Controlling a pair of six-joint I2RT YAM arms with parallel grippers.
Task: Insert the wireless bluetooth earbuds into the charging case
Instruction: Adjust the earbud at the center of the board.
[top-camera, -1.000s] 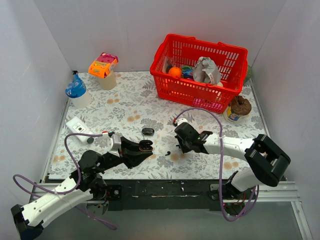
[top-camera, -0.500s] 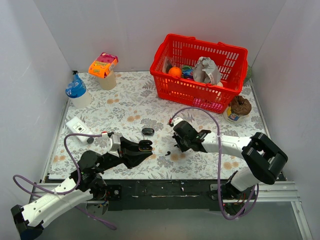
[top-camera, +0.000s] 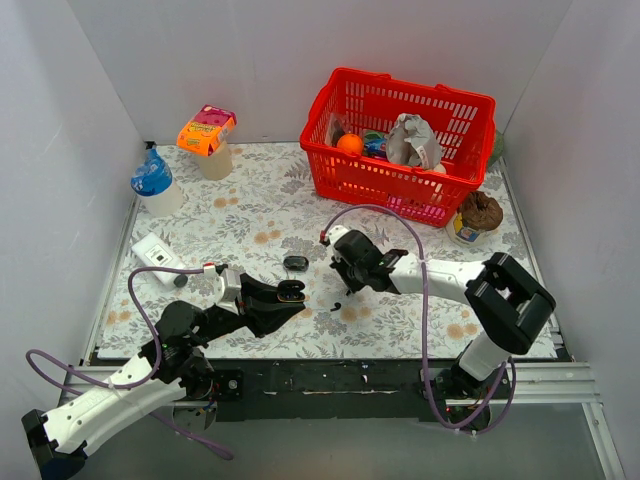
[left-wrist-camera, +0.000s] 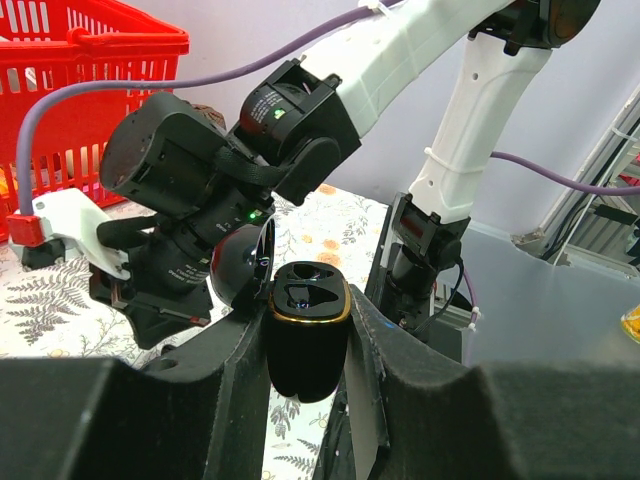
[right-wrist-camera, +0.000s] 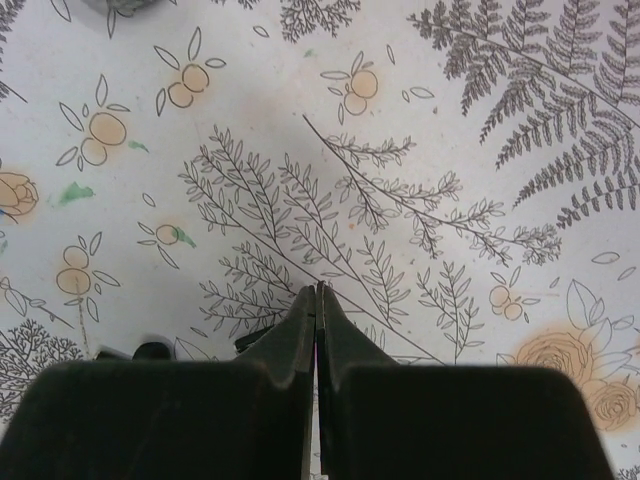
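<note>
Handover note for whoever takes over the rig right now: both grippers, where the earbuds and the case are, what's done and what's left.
Left gripper: shut on the charging case, held off the table with its lid open and its sockets facing up.
Right gripper: shut, nothing visible between the fingers, low over the tablecloth.
Earbuds: one tiny black earbud lies on the cloth just near of the right gripper. I cannot pick out any others.
Done: case picked up and opened.
Left: pick up the earbud and seat it. I cannot tell whether either socket is already filled.
</note>
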